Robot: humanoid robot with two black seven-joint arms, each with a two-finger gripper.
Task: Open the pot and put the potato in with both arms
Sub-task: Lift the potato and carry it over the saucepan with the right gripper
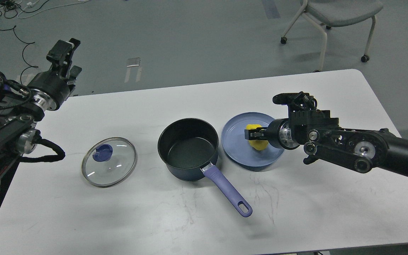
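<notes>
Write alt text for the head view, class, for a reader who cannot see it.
The right gripper is at a yellow potato on a blue plate; whether it grips it is unclear. Left of the plate stands the open, empty pot, its glass lid lying further left on the white table. The left gripper is raised at the table's far left.

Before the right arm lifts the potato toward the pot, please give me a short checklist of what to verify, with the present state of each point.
1. Pot uncovered: ok, the lid lies flat on the table, left of the pot.
2. Pot inside free: ok, only the black bottom shows.
3. Right tool at the potato: ok, it is over the blue plate, against the potato.
4. Firm hold on the potato: cannot tell, the fingers partly hide it.
5. Left tool out of the way: ok, raised at the far left edge.
6. Pot handle away from the path: ok, it points toward the near side.
</notes>
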